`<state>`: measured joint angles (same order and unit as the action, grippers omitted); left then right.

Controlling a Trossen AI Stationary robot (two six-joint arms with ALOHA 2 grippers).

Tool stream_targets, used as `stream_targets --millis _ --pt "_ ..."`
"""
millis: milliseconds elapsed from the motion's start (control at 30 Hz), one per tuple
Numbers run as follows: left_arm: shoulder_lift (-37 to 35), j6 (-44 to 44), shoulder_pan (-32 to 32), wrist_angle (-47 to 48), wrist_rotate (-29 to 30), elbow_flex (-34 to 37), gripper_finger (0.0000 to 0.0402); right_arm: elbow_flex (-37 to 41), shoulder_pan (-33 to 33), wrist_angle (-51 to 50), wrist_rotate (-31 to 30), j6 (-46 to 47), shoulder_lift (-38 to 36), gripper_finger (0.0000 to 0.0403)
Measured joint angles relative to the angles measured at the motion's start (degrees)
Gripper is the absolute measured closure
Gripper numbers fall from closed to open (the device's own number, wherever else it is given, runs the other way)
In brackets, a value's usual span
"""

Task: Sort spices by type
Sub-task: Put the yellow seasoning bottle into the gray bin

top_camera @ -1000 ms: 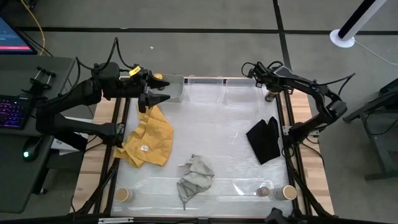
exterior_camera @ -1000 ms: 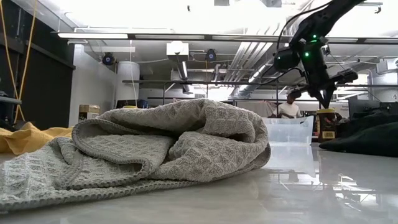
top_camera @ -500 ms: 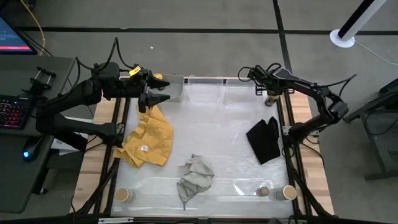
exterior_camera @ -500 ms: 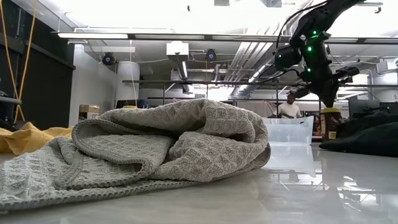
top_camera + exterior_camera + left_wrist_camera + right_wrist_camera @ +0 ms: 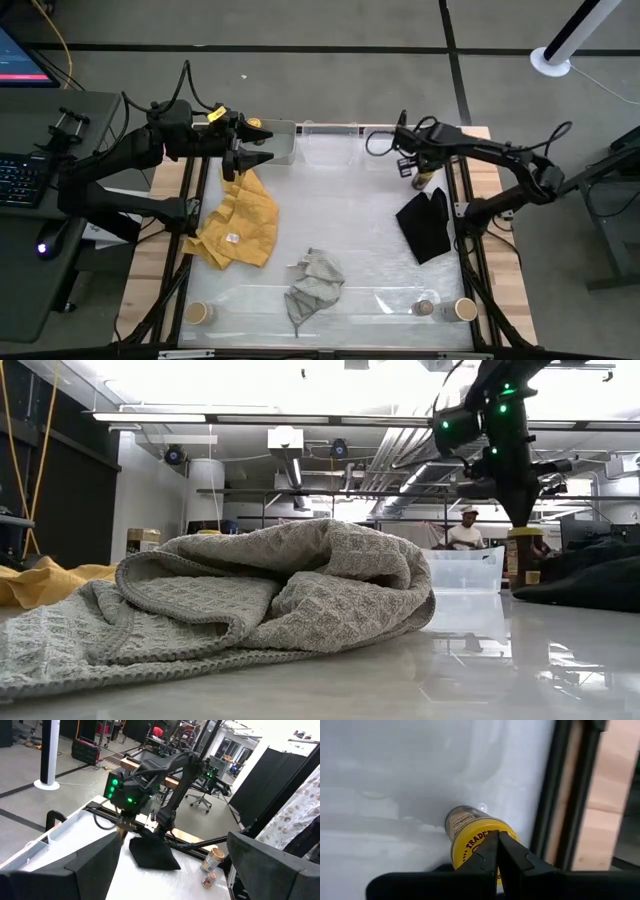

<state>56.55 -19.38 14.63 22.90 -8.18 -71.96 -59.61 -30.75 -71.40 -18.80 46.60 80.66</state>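
While left gripper [image 5: 258,143] idles wide open over table's far-left corner, high view: right gripper [image 5: 418,172] closed, above dark round jar with yellow-gold top [image 5: 422,181] by right rail [image 5: 462,215]. Black cloth [image 5: 426,224] just beside; mid-table open. Clear rectangular bins [image 5: 352,146] along far edge, contents unclear.
Low view: crumpled grey knit cloth [image 5: 240,605] fills foreground; jar upright.
Right wrist view: shut fingertips [image 5: 498,840] right over yellow lid, contact unclear.

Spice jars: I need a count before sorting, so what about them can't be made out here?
Low view: grey cloth blocks most of the table.
High view: right gripper partly covers the yellow-topped jar; near-edge jars too small to type.
Right wrist view: shut gripper hides part of its lid.
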Motion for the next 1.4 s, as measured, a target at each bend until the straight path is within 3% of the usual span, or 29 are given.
stream_targets --millis 200,333,567,800,900,1000,1133,1300,1400 --pt "0.0 -0.01 0.0 0.0 0.02 0.0 0.0051 0.0 9.91 2.39 3.38 6.51 -0.04 0.0402" --pt "0.0 -0.45 0.0 0.0 0.02 0.0 0.0051 0.0 15.8 9.96 5.04 10.89 -0.03 0.0403" --pt "0.0 -1.04 0.0 -0.07 0.76 0.0 0.0051 0.37 21.65 32.62 7.05 12.98 1.41 0.0403" --pt "0.0 -1.64 0.02 -0.07 2.86 0.0 0.0051 0.28 21.87 60.14 8.45 7.34 8.34 0.0403" --pt "0.0 -2.95 0.02 -0.07 2.94 0.0 0.0051 -1.61 21.32 66.44 12.13 3.33 9.05 0.0403" --pt "0.0 -3.06 0.02 -0.05 2.94 0.0 0.0051 -4.51 21.1 61.64 15.56 -3.96 7.86 0.0403" --pt "0.0 -3.06 0.02 -0.04 2.94 0.0 0.0051 -8.22 21.54 46.28 16.12 -12.02 5.6 0.0403" --pt "0.0 -3.04 0.02 -0.04 3.27 0.0 0.0051 -8.9 22.17 28.63 15.99 -16.16 4.76 0.0403" --pt "0.01 -3.04 0.02 -0.04 3.57 0.0 0.0051 -8.9 22.48 23.57 15.79 -18.18 5.07 0.0403"
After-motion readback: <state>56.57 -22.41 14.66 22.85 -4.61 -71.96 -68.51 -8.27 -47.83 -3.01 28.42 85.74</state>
